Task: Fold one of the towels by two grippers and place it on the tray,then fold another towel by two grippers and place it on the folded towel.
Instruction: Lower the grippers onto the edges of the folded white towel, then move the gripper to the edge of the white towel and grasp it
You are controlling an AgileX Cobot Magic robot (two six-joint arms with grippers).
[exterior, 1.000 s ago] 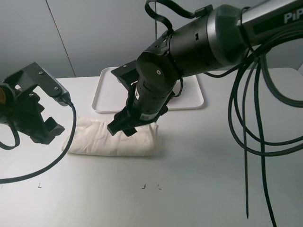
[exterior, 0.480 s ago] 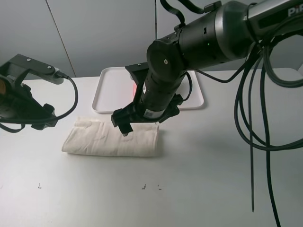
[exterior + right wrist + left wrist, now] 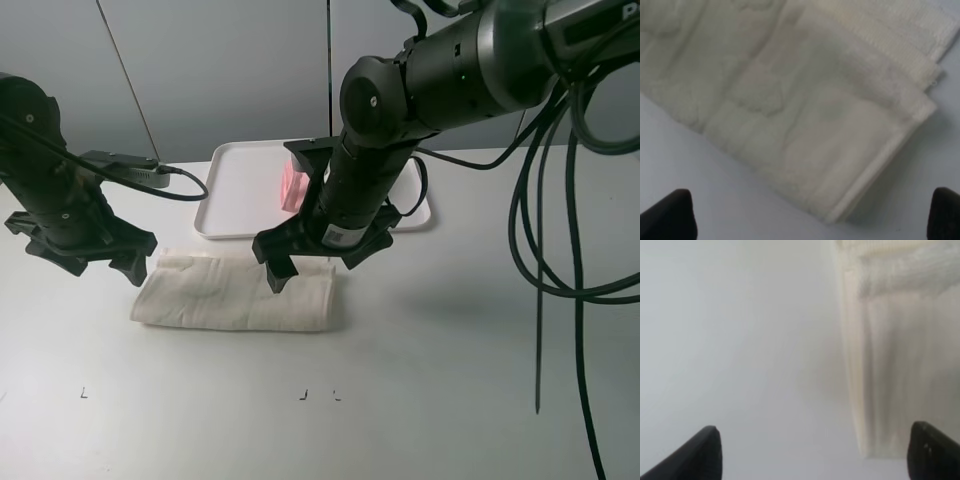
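White table [image 3: 450,380] under grey wall panels carries the tray [image 3: 235,190] at the back, with the pink towel [image 3: 293,185] on it, mostly hidden behind the right arm, and the cream towel [image 3: 220,300] lying folded just in front of the tray. Both arms bend down over the cream towel: the left gripper [image 3: 105,270] points down at its left end, the right gripper [image 3: 320,265] over its right end. Each pair of jaws is spread wide and grips nothing; the 2 wrist views show only towel and table between the fingertips.

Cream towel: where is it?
Exterior high view: the cream towel lies folded on the table left of centre, in front of the tray, the right gripper over its right end.
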